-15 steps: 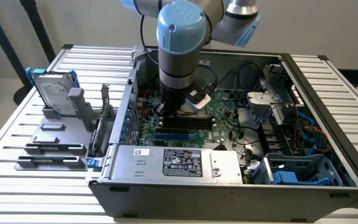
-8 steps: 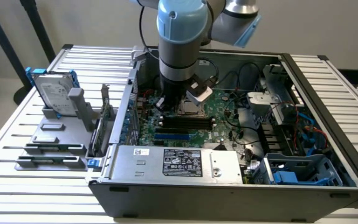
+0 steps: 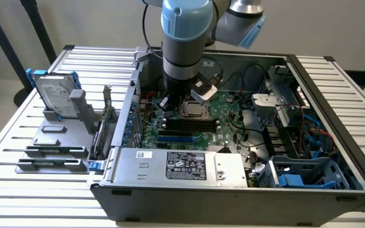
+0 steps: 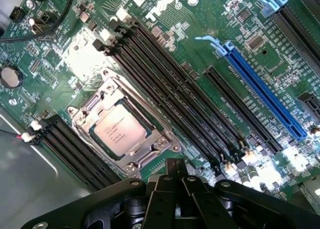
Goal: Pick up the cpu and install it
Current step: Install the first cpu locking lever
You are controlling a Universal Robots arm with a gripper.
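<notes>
Already seated in its motherboard socket (image 4: 122,134), the cpu (image 4: 119,133), just beside the closed, empty end effector (image 4: 176,171).

arm: silver-grey round metal tube arm (image 3: 182,57), light-blue plastic joint caps
cable: black, loops behind arm
gripper: matte-black plastic gripper (image 4: 176,170), silver screw heads on linkage

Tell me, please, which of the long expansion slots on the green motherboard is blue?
The long bright blue plastic slot with the pale blue latch; the neighbouring slots are black.
</notes>
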